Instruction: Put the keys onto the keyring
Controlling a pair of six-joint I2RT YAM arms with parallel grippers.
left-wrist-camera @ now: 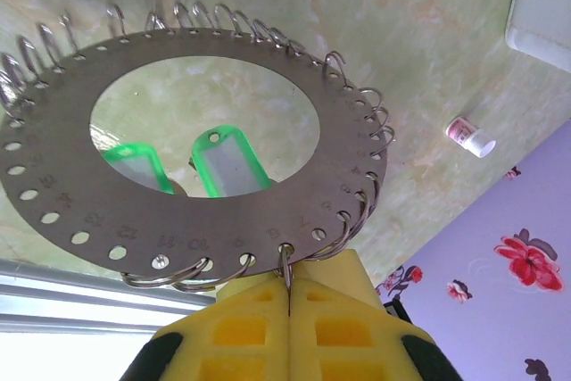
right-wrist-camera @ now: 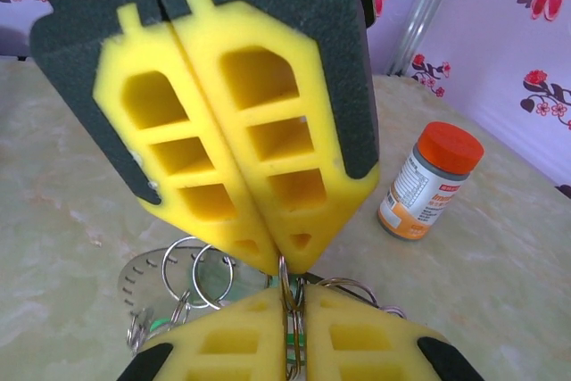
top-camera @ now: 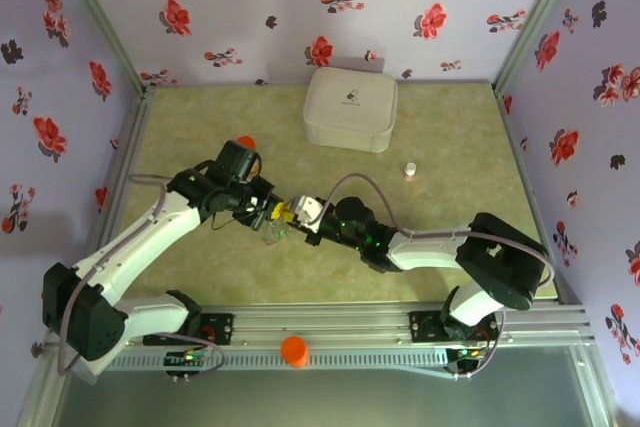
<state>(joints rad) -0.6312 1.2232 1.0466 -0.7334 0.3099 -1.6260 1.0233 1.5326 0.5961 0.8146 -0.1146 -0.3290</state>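
Steel and flat, the disc-shaped keyring [left-wrist-camera: 205,220], punched with numbered holes and fringed with thin wire loops, sits mid-frame in the left wrist view, and two green-rimmed plastic keys [left-wrist-camera: 230,162] show through its central hole. The yellow-padded left gripper [left-wrist-camera: 290,310] is closed on a wire loop at the disc's lower edge. At the bottom centre of the right wrist view, the right gripper [right-wrist-camera: 290,345] pinches the loops too, tip to tip with it, and an orange-capped grey bottle [right-wrist-camera: 428,180] stands to their right on the pale green marbled table [right-wrist-camera: 71,185].
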